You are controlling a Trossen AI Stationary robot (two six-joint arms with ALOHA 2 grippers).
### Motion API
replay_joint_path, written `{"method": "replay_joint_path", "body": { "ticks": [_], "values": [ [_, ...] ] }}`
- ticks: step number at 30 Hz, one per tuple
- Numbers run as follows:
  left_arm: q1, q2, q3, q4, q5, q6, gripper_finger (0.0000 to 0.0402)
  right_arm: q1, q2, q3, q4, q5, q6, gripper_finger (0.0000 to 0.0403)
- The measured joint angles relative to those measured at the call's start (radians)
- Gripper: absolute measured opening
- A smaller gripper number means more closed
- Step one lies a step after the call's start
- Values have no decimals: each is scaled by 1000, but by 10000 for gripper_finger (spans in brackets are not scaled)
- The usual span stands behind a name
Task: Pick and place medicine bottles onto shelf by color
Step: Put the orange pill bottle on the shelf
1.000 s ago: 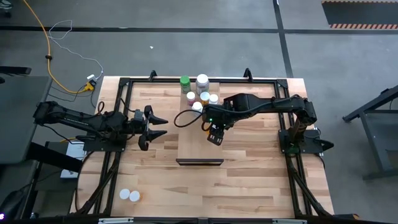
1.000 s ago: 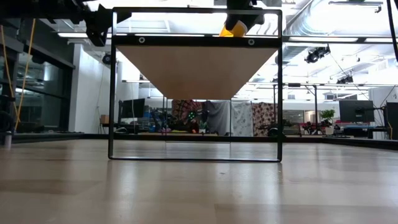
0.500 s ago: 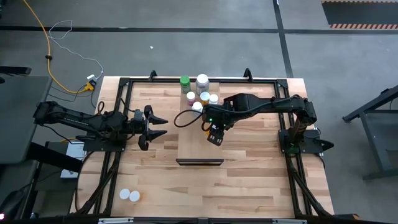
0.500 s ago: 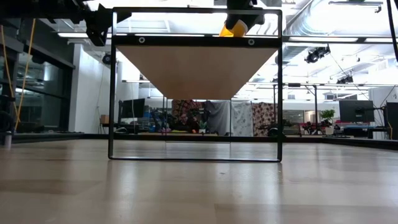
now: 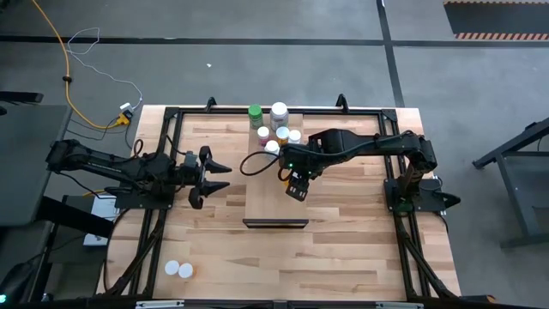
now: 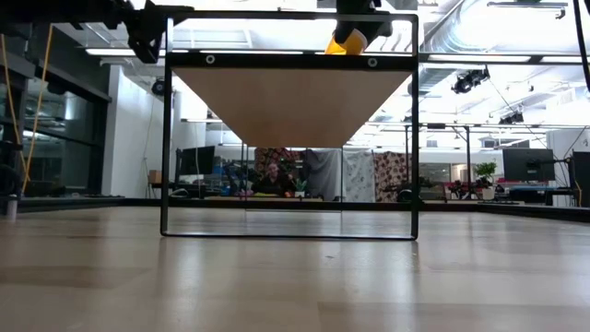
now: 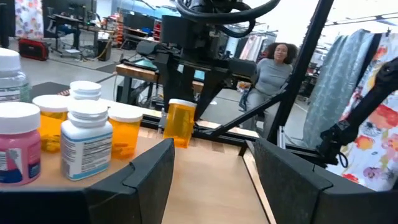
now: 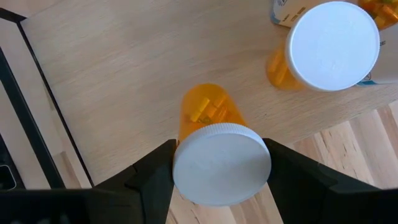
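The shelf [image 5: 268, 193] is a pale board on a black frame in the middle of the table. Several medicine bottles [image 5: 276, 129] stand together at its far end; in the left wrist view they show as pink [image 7: 17, 146], white [image 7: 87, 142] and orange [image 7: 124, 132]. My right gripper [image 5: 296, 187] points steeply down over the board, shut on an orange white-capped bottle [image 8: 214, 130]. My left gripper [image 5: 219, 175] hangs level beside the shelf's left side, open and empty, pointing at that bottle [image 7: 180, 123]. My right gripper pinches the orange bottle at its white cap [image 8: 221, 163], one finger [image 8: 152, 171] on each side of the cap's rim. The fingers come from above, slanting down. The bottle is tilted below them; whether its base [image 7: 179, 143] touches the board I cannot tell.
Two more white-capped bottles [image 5: 178, 269] lie on the tabletop near its front left corner. A capped bottle [image 8: 333, 43] stands close by the held one. The shelf's black frame [image 6: 166, 120] rises around the board. A person sits in the room beyond [image 7: 273, 71].
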Motion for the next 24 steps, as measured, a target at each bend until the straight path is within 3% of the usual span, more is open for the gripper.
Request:
{"method": "replay_joint_path", "body": {
  "ticks": [14,24],
  "values": [
    [0,-12,1,-7,5,18,213,0,0,0,0,0,3,220],
    [0,-115,1,-99,5,17,213,0,0,0,0,-1,3,220]
  ]
}}
